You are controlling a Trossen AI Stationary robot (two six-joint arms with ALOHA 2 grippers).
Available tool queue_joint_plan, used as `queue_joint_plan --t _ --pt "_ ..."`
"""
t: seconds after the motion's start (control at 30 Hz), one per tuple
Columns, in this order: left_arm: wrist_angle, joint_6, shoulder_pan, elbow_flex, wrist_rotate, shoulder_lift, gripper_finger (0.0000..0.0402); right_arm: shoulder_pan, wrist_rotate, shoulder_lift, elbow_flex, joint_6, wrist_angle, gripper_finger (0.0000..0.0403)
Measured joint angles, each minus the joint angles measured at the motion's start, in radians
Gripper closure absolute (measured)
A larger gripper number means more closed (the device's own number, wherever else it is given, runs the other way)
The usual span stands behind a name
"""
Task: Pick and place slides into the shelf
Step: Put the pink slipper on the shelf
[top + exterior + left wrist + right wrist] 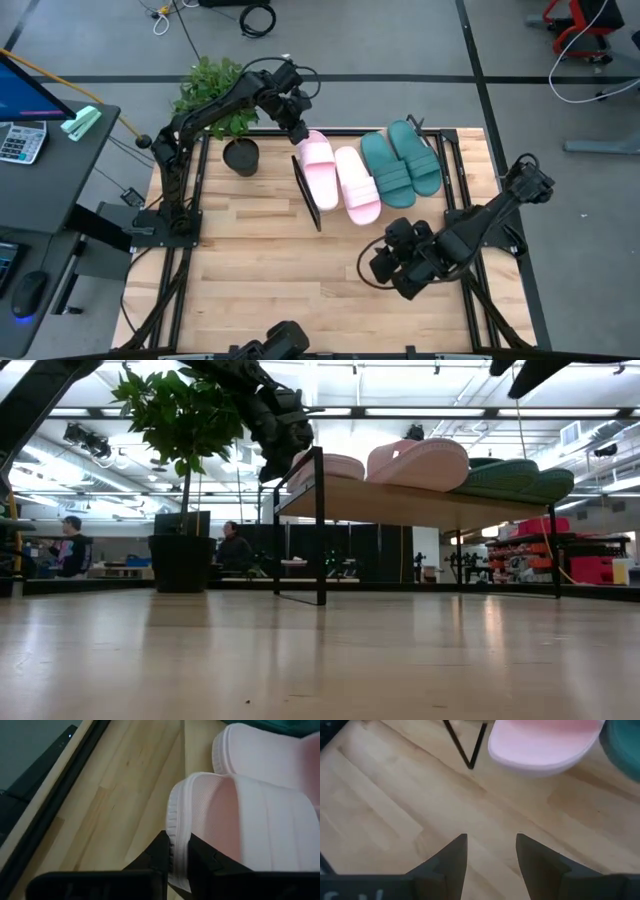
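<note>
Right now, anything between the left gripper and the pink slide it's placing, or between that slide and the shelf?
Nothing visible. The left gripper is pinched on the rim of the outer pink slide, which already lies on the shelf beside the other three. The right gripper waits open over bare table.

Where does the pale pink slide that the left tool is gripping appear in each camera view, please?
High view: pink slide at the shelf's left end, left tool at its far end.
Low view: on the shelf top, leftmost.
Left wrist view: centre, its rim pinched between the fingers.
Right wrist view: not identifiable; one pink slide shows.
Shared landmark: the shelf.
</note>
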Motion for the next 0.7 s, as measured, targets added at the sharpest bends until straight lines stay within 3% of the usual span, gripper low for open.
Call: queue_joint_plan --t 0.2,0.7 --pt "-0.002 -0.088 0.000 0.000 0.025 0.000 0.0344 -0.043 0.000 0.002 0.000 -0.023 0.008 0.0228" --pt "-0.037 -0.086 -0.003 -0.001 0.044 0.000 0.0275 -0.050 -0.001 0.002 0.000 -0.045 0.010 0.0228"
